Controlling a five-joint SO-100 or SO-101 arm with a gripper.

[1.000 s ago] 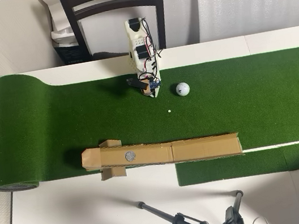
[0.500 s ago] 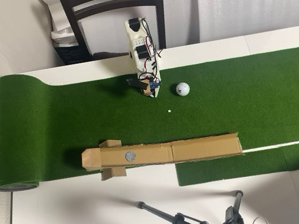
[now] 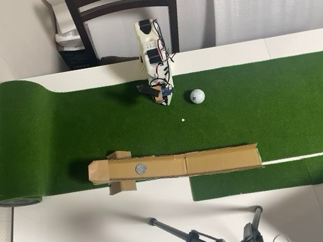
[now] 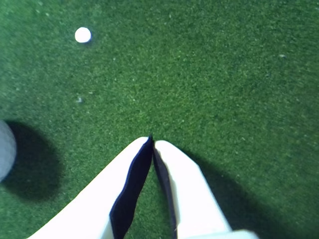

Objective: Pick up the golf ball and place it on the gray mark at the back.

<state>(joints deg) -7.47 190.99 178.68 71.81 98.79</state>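
Both fingers (image 4: pixel 194 199) touching (apparently) beside golf ball (image 3: pixel 197 96).

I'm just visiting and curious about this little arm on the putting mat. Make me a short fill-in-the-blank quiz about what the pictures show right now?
1. In the overhead view, the golf ball lies to the ____ of the gripper.
2. In the wrist view, the gripper's fingertips are ____, holding nothing.
3. The gray mark sits on a channel made of ____.
4. The ball rests on the ____ turf mat.

Missing words: right; closed; cardboard; green
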